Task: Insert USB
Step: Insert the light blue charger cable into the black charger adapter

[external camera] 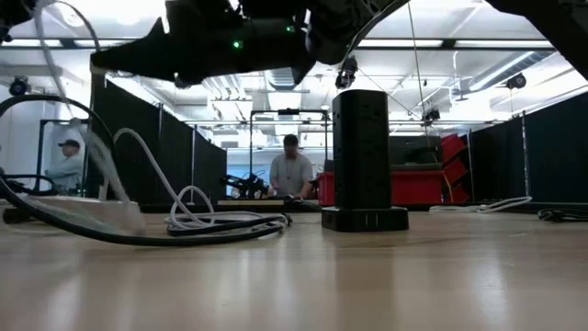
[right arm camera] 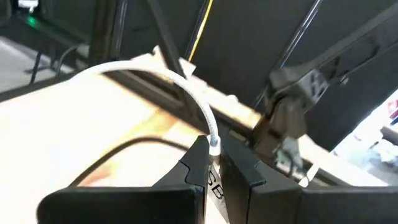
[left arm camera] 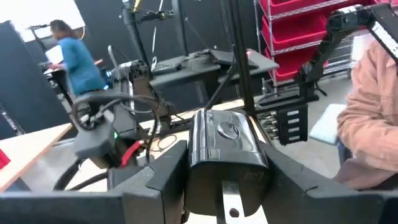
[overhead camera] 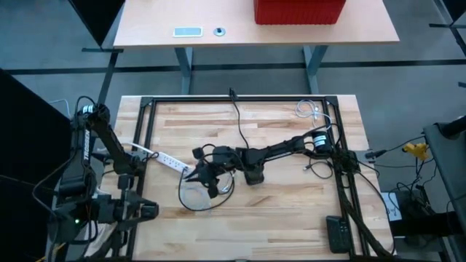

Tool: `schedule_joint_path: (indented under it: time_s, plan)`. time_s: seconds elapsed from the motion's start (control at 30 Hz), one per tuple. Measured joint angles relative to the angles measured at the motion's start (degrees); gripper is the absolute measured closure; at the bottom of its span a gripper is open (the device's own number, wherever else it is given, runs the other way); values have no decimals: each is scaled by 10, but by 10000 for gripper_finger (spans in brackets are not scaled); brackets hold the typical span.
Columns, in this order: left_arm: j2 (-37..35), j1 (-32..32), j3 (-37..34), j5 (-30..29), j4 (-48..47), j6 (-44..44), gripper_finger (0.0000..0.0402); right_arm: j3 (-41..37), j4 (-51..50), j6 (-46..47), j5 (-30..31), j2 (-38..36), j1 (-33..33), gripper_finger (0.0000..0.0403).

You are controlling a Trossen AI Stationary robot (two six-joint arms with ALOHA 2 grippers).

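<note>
My right gripper (right arm camera: pixel 214 151) is shut on a white USB plug (right arm camera: pixel 214 182) and hovers above the table's middle left (overhead camera: pixel 207 177), close to the black tower power strip (external camera: pixel 362 152), which stands upright on its square base (overhead camera: pixel 253 175). The plug's white cable (right arm camera: pixel 149 70) arcs away and lies in loops on the wood (external camera: pixel 197 216). A white flat power strip (overhead camera: pixel 171 161) lies further left. My left gripper (left arm camera: pixel 227 186) holds a black charger block high over the table's left edge (overhead camera: pixel 145 211) and faces the room. My right gripper pinches the white USB plug between its two fingers, just behind the point where the cable leaves it (right arm camera: pixel 214 147). The printed body (right arm camera: pixel 215 184) runs back between the fingers. The plug is lifted clear of the table, and the cable curves off slack from the fingertips.
A black cable (overhead camera: pixel 238 120) runs from the far edge to the tower. A black frame (overhead camera: pixel 233 100) borders the table. More cables (overhead camera: pixel 309 110) lie at the far right and a black remote (overhead camera: pixel 338 233) at the near right. People (external camera: pixel 290 175) work in the room behind.
</note>
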Motion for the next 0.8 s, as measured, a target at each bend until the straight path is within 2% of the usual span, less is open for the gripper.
schedule_joint_path:
  time_s: [0.3, 0.5, 0.67, 0.73, 0.8]
  plan:
    - [15, 0, 0, 66, 119, 209, 252, 0, -12, 19, 0, -29, 9, 391]
    - [18, 0, 0, 62, 116, 214, 252, 0, -15, 23, 0, -38, 16, 391]
    - [18, 0, 0, 15, 115, 207, 252, 0, 30, 57, -2, -47, 22, 391]
    - [18, 0, 0, 26, 113, 196, 252, 0, 37, 68, -5, -58, 23, 391]
    - [19, -2, 0, 81, 114, 192, 252, 0, 39, 69, -5, -68, 24, 391]
